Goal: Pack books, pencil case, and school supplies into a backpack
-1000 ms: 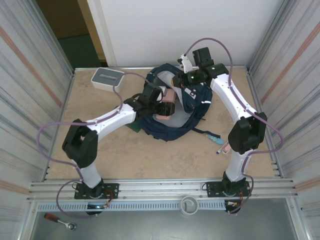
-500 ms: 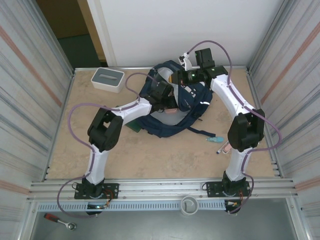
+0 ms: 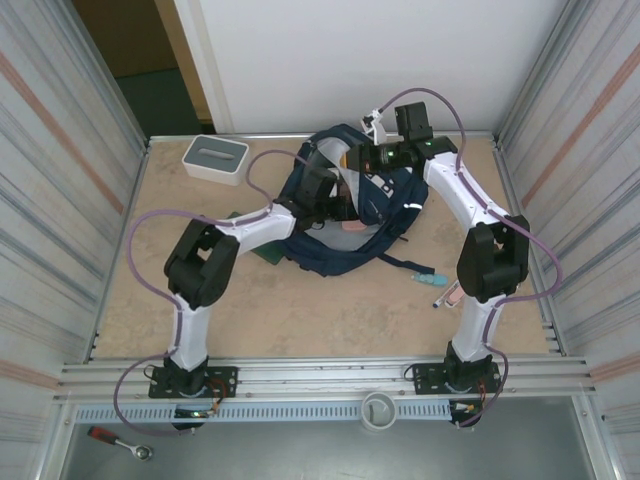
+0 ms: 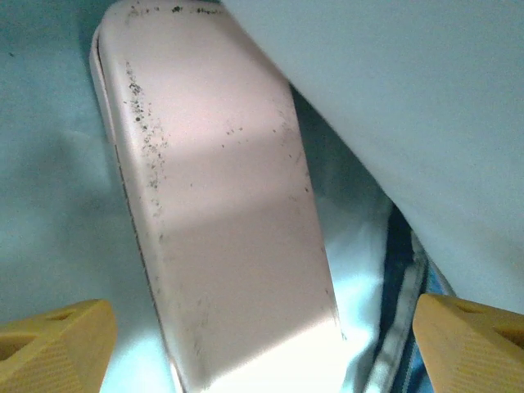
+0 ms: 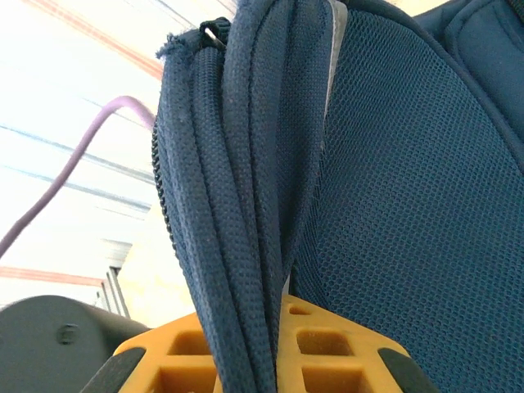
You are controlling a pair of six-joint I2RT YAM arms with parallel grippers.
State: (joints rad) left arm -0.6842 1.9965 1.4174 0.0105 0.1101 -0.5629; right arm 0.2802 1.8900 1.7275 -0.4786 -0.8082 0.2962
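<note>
While the right pincer [image 5: 262, 356] clamps the backpack [image 5: 401, 164] rim, the left pincer [image 4: 262, 344] gapes wide, the pink pencil case [image 4: 221, 205] lying untouched between its fingers [image 4: 49, 344].

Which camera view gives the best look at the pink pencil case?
The left wrist view: the pencil case is close and large there, its speckled pink surface plain. The top external view gives just a small pink patch of it at the backpack opening. The right wrist view looks at backpack fabric.

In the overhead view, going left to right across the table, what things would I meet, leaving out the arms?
white box with grey top → backpack → teal marker → pink-and-white pen
</note>
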